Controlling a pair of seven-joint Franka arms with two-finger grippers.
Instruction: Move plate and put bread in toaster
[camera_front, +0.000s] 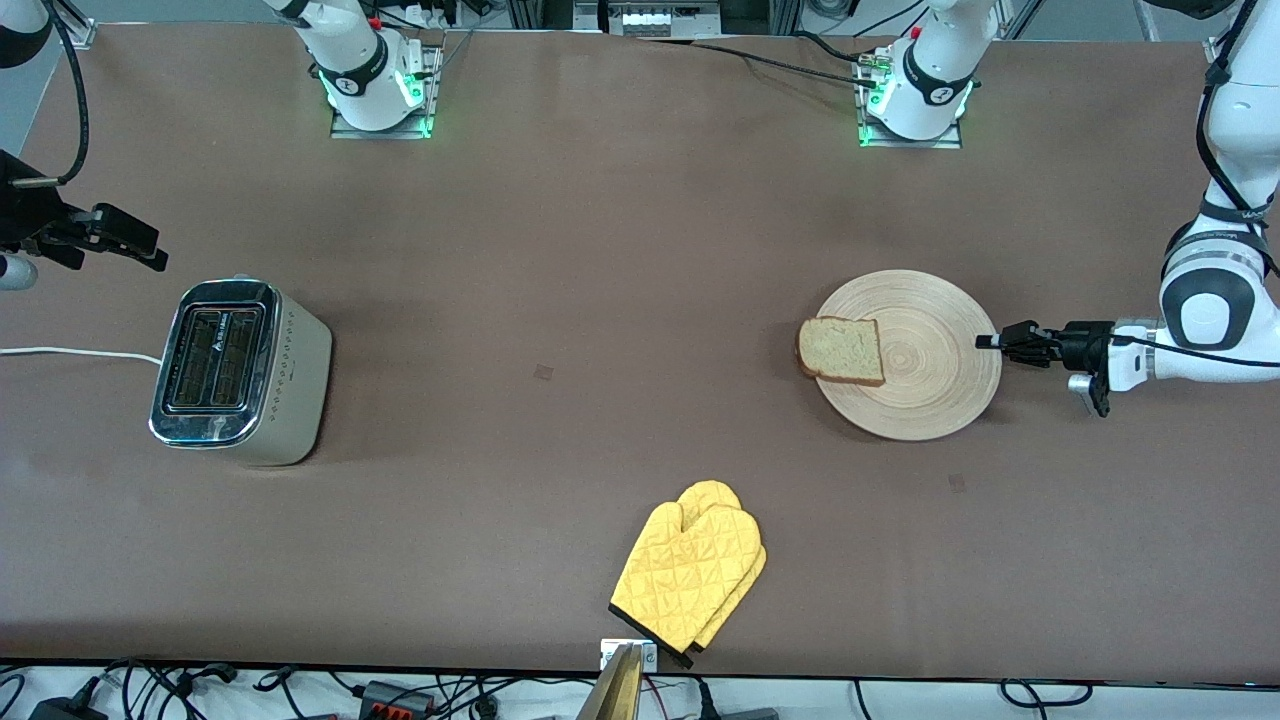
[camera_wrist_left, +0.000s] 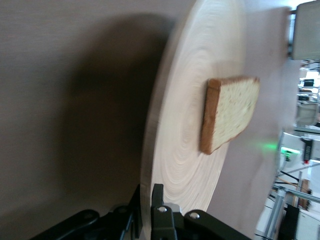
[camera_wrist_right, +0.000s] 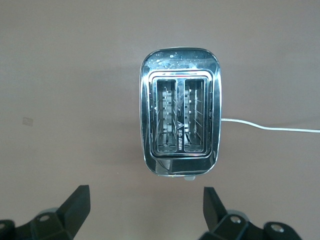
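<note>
The light-wood plate (camera_front: 925, 405) lies toward the left arm's end of the table. The bread (camera_front: 842, 351) rests on its rim side that faces the toaster. My left gripper (camera_front: 985, 341) is low at the plate's rim. In the left wrist view (camera_wrist_left: 147, 192) it is shut on the plate (camera_wrist_left: 190, 100), one finger above and one below the rim, with the bread (camera_wrist_left: 230, 112) farther in. The toaster (camera_front: 240, 370) stands toward the right arm's end with both slots empty. My right gripper (camera_front: 150, 250) is open and hovers high above the toaster (camera_wrist_right: 180, 117), as the right wrist view (camera_wrist_right: 146, 195) shows.
A yellow oven mitt (camera_front: 690, 575) lies near the table's front edge in the middle. The toaster's white cord (camera_front: 70, 352) runs off the right arm's end of the table. The two arm bases (camera_front: 375, 90) (camera_front: 915, 100) stand along the back edge.
</note>
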